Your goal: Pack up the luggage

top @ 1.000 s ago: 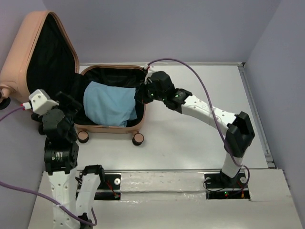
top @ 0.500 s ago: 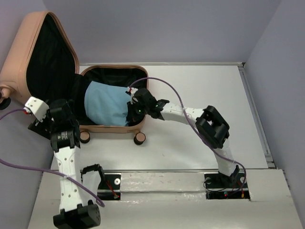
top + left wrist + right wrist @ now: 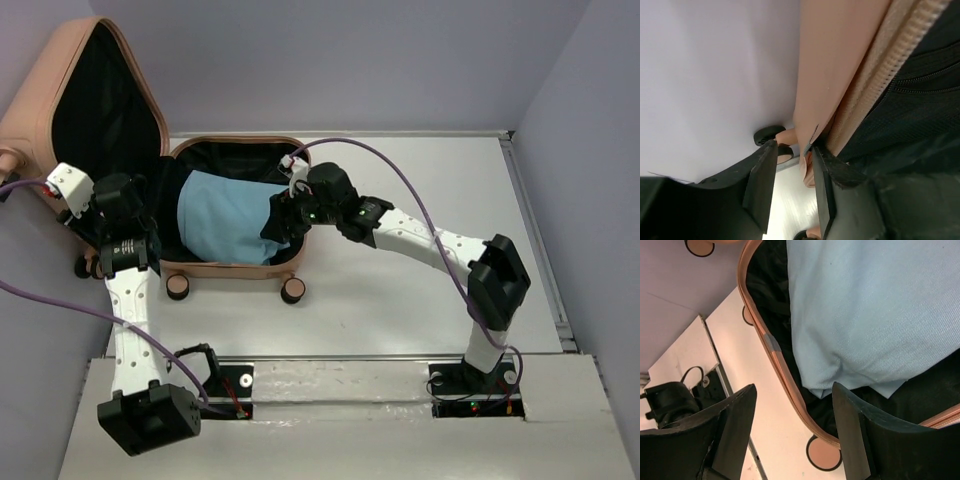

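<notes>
White table [image 3: 420, 200]: peach-pink hard-shell suitcase [image 3: 25, 130] unzipped, black lining [image 3: 95, 110], light-blue cloth [image 3: 225, 215] inside. Right gripper [image 3: 794, 405] spread wide; left gripper [image 3: 794, 150] gapped astride lid rim [image 3: 880, 65].

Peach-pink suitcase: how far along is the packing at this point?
Done: a folded light blue cloth lies in the black-lined base of the peach-pink hard-shell suitcase. In hand: the right gripper hangs open over the cloth's edge, holding nothing; the left gripper straddles the rim of the lid, grip unclear. Left: the lid stands open, unzipped.
</notes>
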`<act>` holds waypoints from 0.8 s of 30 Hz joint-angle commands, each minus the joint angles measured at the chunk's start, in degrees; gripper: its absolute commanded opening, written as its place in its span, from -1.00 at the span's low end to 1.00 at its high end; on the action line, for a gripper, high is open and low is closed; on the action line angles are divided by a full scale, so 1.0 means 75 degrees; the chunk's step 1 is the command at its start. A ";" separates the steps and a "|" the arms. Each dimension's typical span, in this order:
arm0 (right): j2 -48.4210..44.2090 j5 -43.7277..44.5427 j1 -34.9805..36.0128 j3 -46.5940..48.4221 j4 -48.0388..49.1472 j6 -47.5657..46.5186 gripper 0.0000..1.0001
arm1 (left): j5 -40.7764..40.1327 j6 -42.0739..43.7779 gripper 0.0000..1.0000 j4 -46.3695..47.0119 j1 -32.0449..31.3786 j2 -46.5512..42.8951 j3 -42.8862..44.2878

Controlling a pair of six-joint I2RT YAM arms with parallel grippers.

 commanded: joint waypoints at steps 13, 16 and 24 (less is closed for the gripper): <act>-0.0607 -0.0179 -0.0072 -0.0337 -0.0097 -0.0225 0.35 | 0.1428 -0.0544 0.69 0.0449 -0.0685 -0.1323 -0.0908; -0.0654 -0.0144 -0.0072 -0.0361 -0.0121 -0.0260 0.35 | 0.1875 -0.0591 0.34 0.0308 -0.0685 -0.1814 -0.1131; -0.0713 -0.0144 -0.0212 -0.0396 -0.0202 -0.0342 0.37 | 0.0153 -0.0580 0.84 -0.0021 -0.0638 -0.1172 -0.0605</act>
